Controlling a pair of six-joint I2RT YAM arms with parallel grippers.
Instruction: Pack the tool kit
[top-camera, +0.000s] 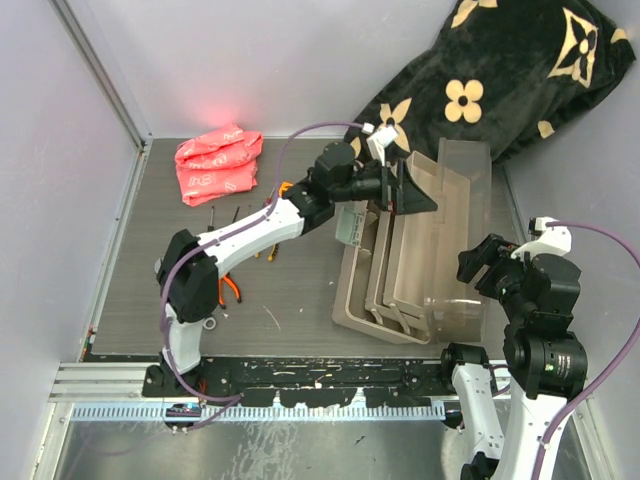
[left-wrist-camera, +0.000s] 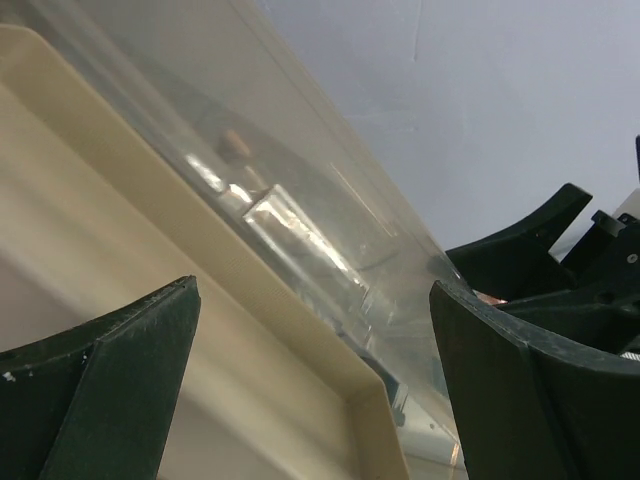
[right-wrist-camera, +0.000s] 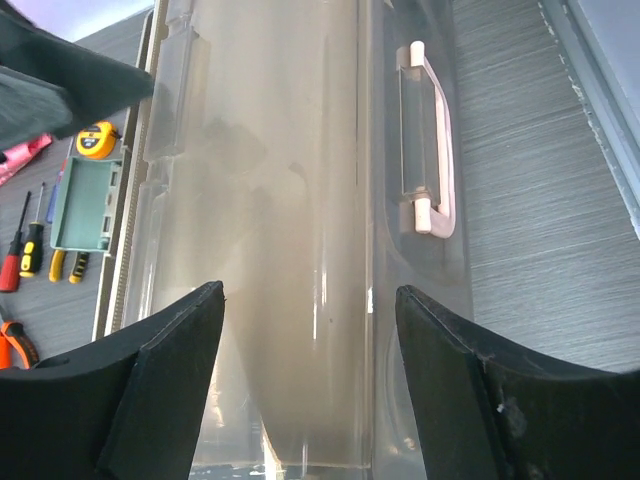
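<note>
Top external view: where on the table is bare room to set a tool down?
Bare mat: left strip from the pink bag down to the near edge, and the patch between the left arm and the toolbox. Crowded: pliers and screwdrivers around that arm.

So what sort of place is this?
Probably a robotics lab test booth rather than a workshop: two white-and-black robot arms bolted to a metal rail at the edge of a grey table, plain pale walls boxing it in, and a beige plastic toolbox with a clear lid set out as a prop.
</note>
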